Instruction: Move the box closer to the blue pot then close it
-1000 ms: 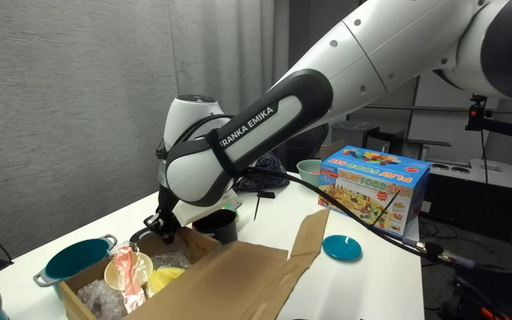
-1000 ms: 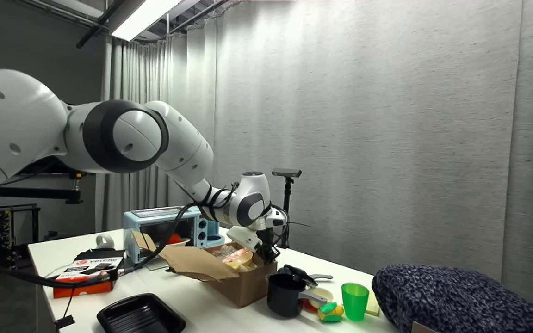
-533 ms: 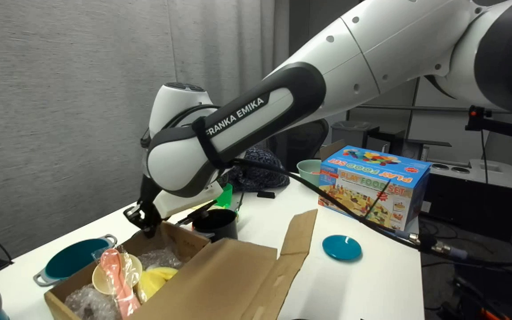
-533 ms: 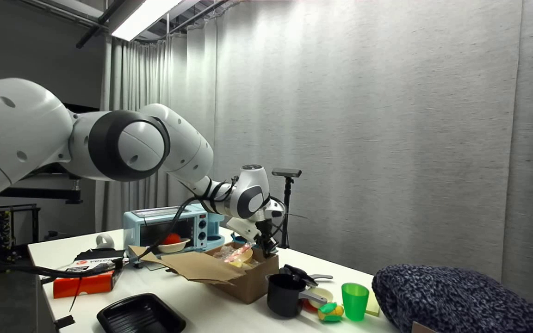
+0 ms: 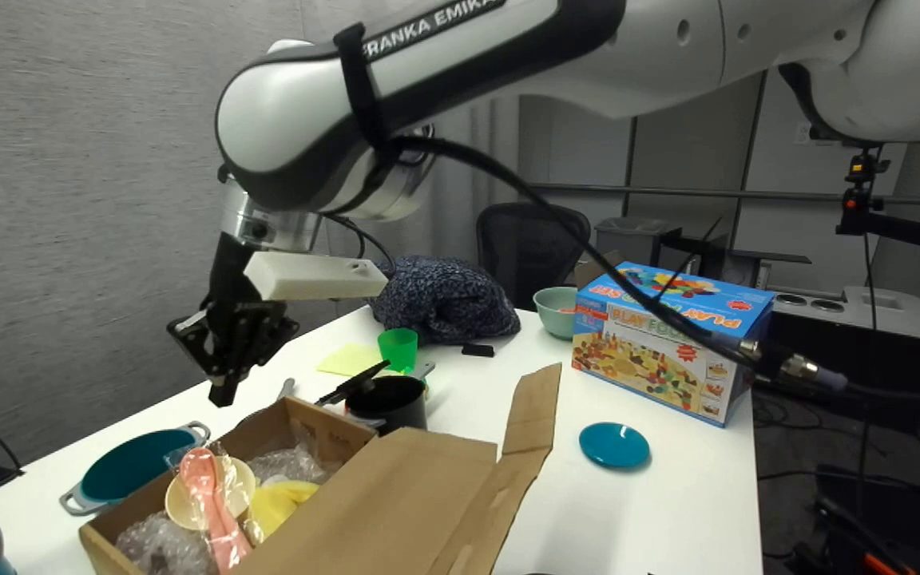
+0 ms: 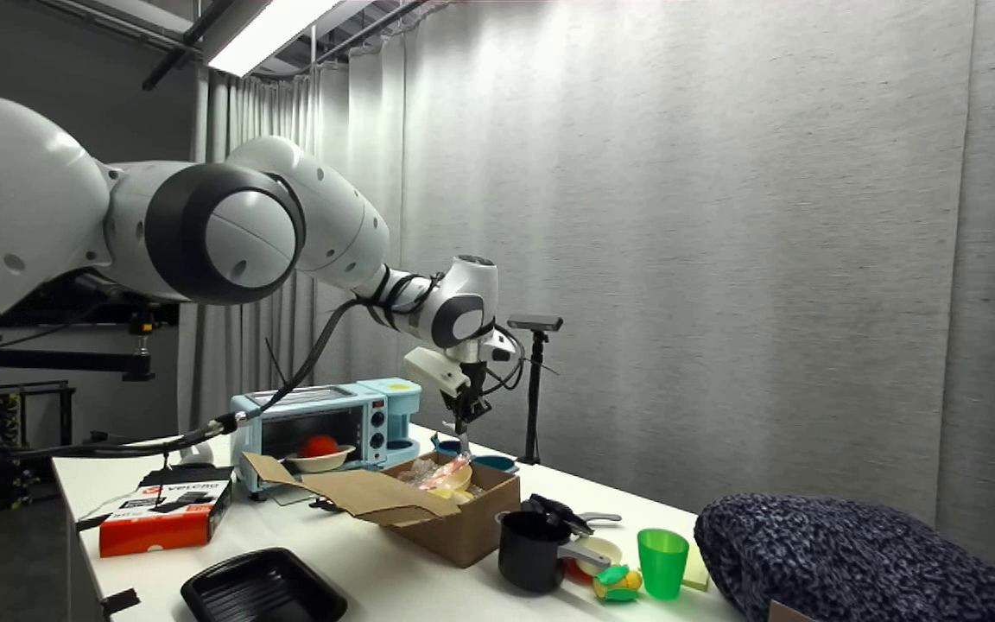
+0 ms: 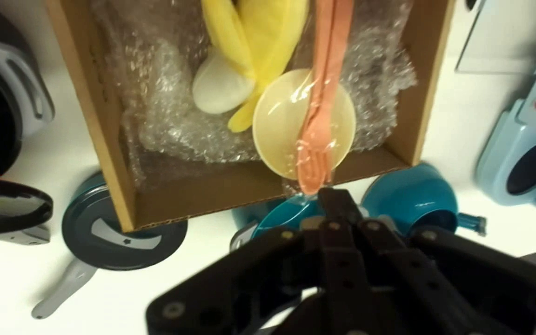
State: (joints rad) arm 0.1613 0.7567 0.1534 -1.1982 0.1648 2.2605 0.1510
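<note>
The brown cardboard box [image 6: 467,531] stands open on the white bench [image 5: 612,527], just beside the small two-handled teal-blue pot [image 5: 136,459]; whether their walls touch cannot be told. Its long flap [image 5: 388,495] spreads outward above the bench, with a narrower strip along the outer edge. The pot rests upright, partly hidden behind the box's wall in an exterior view.

Above them hangs the pincer [image 5: 223,390], pointing down, narrow, its fingers [image 7: 340,205] set together, its tips apart from the box. Inside the box, pink cutlery [image 7: 324,95] in clear wrapping lies across a cream bowl [image 7: 277,121], with a yellow item [image 7: 272,39], a white rounded piece [image 7: 219,88] and bubble wrap [image 7: 179,135] beside it.

A black pot [image 6: 528,553] stands near the box, along a different wall from the teal-blue pot, and a dark pan [image 7: 123,256] with a grey handle sits by the corner between the two. A teal dish [image 5: 614,445] lies flat near the flap. Farther along stand a green cup [image 5: 398,349] and a carton printed PLAY FOOD SET [image 5: 652,351]. In an exterior view, a light-blue toaster oven [image 6: 307,426] stands beyond the flap, with an orange-and-white VELCRO box [image 6: 165,523] and a black tray [image 6: 264,586] nearer the camera.
</note>
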